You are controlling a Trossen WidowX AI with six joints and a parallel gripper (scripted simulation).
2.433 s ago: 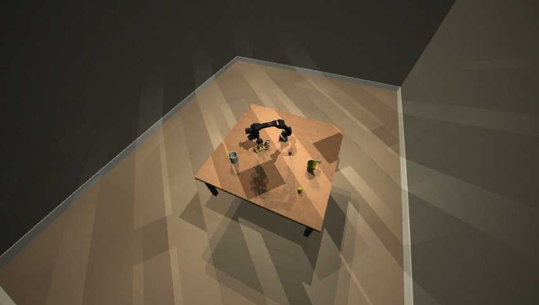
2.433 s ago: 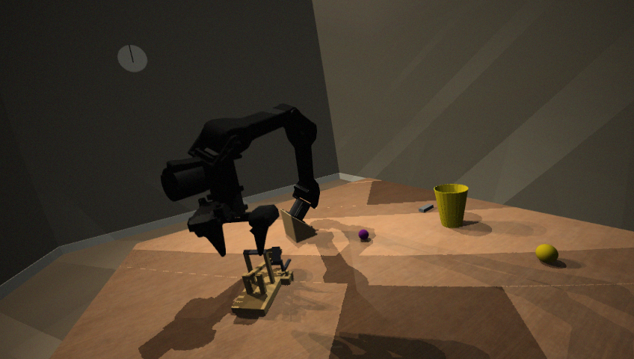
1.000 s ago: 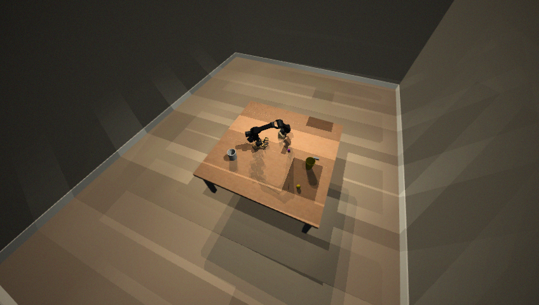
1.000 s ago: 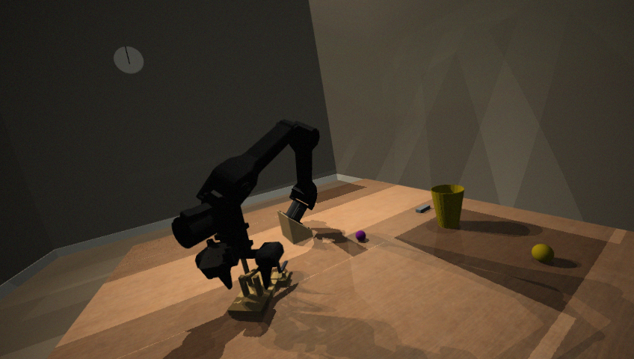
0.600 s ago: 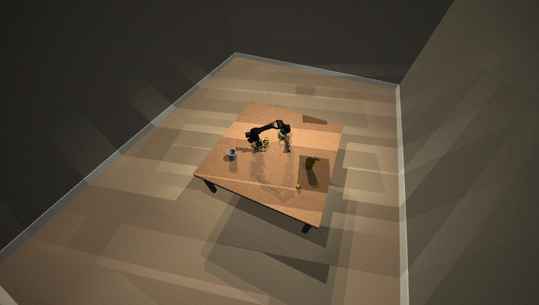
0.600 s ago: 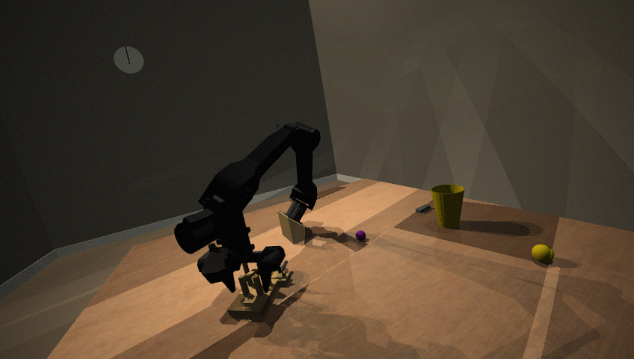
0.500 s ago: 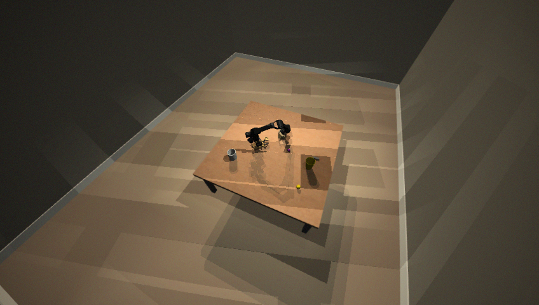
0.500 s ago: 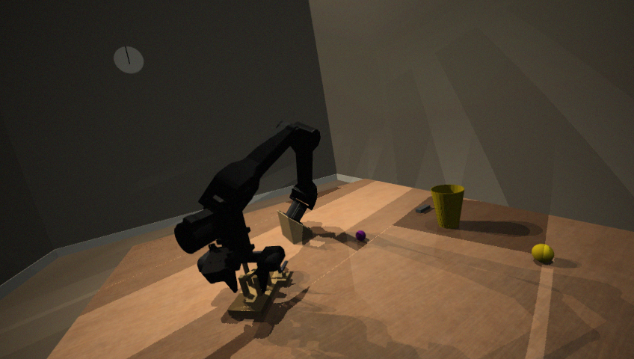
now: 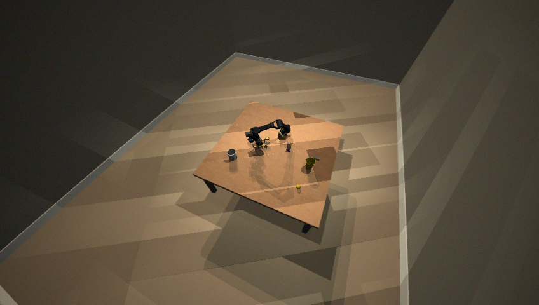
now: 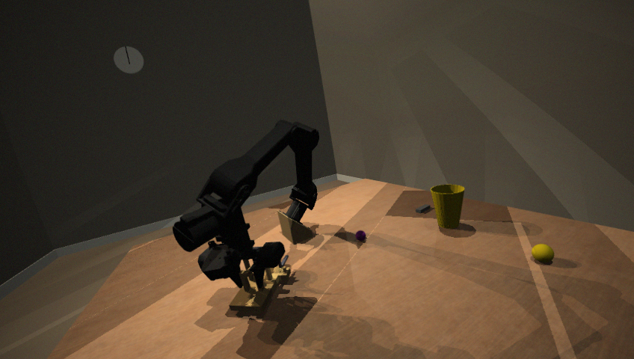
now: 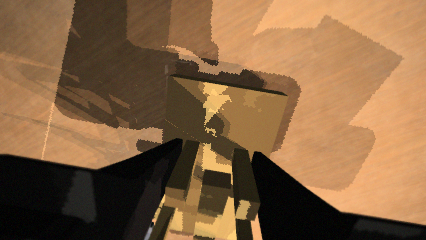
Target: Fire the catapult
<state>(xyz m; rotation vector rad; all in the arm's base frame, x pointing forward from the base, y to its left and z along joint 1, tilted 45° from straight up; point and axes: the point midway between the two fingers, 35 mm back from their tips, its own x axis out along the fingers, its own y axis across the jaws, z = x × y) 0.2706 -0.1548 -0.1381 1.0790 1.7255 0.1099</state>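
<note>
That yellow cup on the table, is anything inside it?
Only the yellow cup's rim and outer wall show; its inside is hidden. The purple ball lies on the table, and the claw grips the catapult.

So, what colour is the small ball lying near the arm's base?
Purple small ball; the exterior view shows it best.

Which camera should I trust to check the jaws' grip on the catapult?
Wrist view: both jaws press the catapult frame's upright posts, filling the frame. The exterior view shows the gripper side-on, partly hiding the catapult. In the top view it is too small to judge.
</note>
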